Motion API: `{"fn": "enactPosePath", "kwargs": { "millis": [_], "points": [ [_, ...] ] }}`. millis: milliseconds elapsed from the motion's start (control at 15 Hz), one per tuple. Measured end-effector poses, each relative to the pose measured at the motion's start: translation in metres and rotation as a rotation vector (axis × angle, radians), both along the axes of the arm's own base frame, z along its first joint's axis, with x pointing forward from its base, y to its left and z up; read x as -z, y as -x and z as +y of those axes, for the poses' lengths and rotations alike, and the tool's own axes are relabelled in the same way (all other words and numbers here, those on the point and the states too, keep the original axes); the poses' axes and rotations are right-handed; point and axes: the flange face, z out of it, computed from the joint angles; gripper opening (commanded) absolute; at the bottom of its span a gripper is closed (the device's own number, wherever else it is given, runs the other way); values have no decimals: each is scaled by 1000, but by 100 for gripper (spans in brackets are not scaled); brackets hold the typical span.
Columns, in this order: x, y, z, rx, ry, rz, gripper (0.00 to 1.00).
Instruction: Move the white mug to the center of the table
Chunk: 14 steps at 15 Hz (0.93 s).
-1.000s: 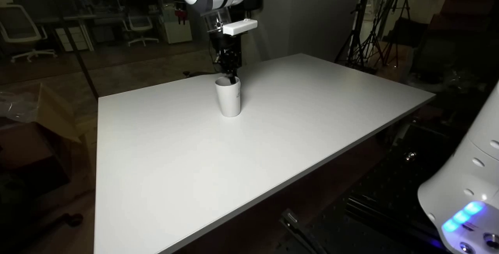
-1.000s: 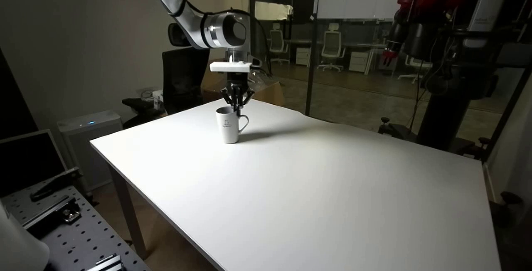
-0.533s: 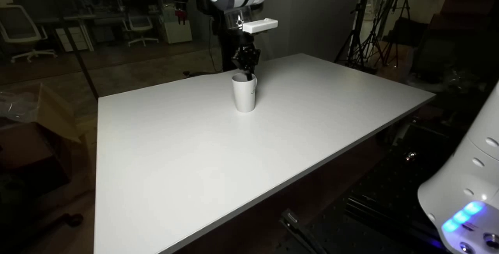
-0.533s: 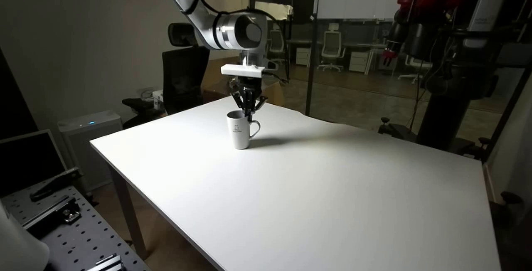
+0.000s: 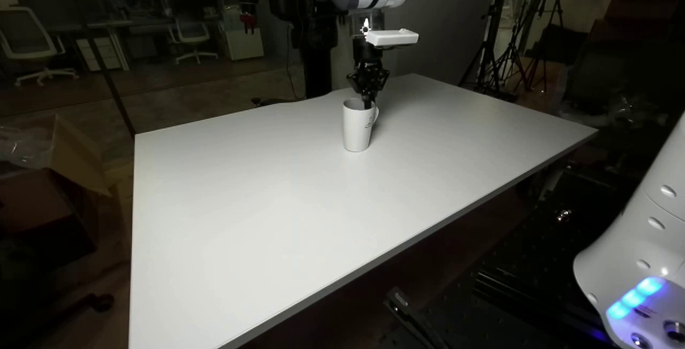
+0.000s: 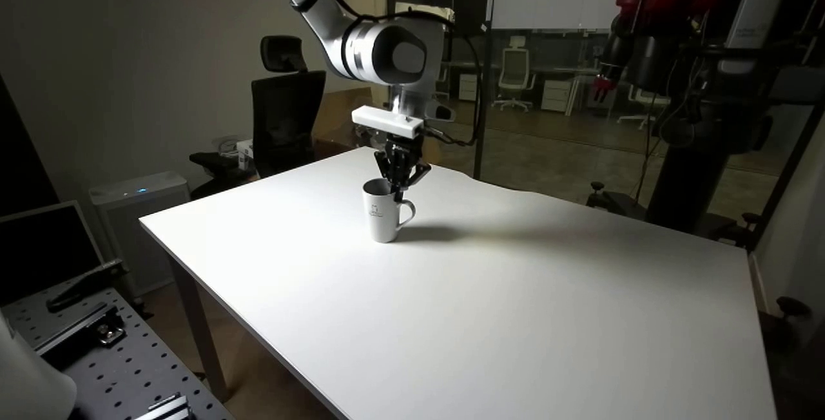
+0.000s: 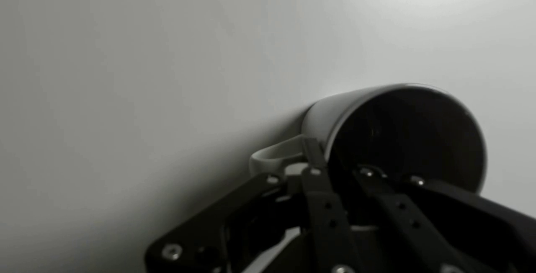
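Note:
The white mug [image 5: 355, 130] stands upright over the table [image 5: 241, 204], with its handle and a small dark print on the side that also shows in an exterior view [image 6: 381, 219]. Its base is on the table or just above it; I cannot tell which. My gripper [image 6: 397, 192] comes down from above onto the rim by the handle. In the wrist view the gripper [image 7: 324, 155] is shut on the mug wall: one finger is outside beside the handle, the other is inside the dark opening. The inner fingertip is hard to see. The mug [image 7: 328, 116] opening faces the wrist camera.
A red and black robot [image 6: 670, 40] stands beyond the table. A black office chair [image 6: 288, 117] and a cardboard box [image 5: 48, 194] are near the table's edges. A black perforated bench [image 6: 116, 355] lies beside the robot base [image 5: 642, 263].
My gripper has carried the mug to the right in both exterior views, toward the camera in an exterior view. The wrist has turned slightly. The grip on the rim looks the same.

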Motion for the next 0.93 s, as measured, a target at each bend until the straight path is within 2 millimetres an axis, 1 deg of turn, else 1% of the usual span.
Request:
{"fn": "enactPosePath", "kwargs": {
  "millis": [467, 533, 600, 933],
  "points": [
    [0, 8, 1, 13, -6, -11, 2],
    [0, 8, 1, 13, -7, -10, 34],
    [0, 9, 1, 14, -8, -10, 35],
    [-2, 9, 3, 20, -16, -12, 68]
  ]
}}
